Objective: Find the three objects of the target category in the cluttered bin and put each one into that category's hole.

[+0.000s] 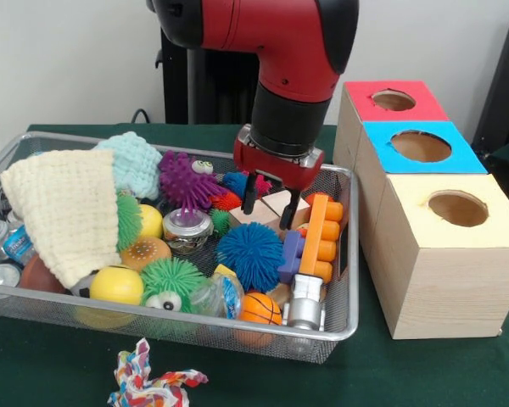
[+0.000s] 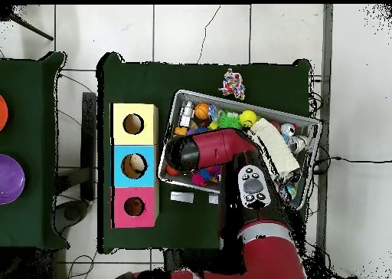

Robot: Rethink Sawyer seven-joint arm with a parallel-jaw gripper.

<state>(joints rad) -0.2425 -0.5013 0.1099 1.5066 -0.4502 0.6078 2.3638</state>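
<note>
Gripper point(image 1: 268, 204) open, fingers straddling wooden block point(image 1: 271, 209) in wire bin point(image 1: 343, 254); block's long axis indiscernible; beside orange brick point(image 1: 321, 237).

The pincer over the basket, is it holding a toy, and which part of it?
Nothing is held. The pincer hangs open just above the wooden blocks in the wire basket.

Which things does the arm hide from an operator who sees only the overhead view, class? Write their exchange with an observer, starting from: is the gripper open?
Observer: Yes, open; the gripper holds nothing.
Operator: What lies under it?
Observer: Pale wooden blocks, just below its tips.
Operator: And beside those?
Observer: A purple spiky toy with eyes on one side, an orange pegged block on the other.
</note>
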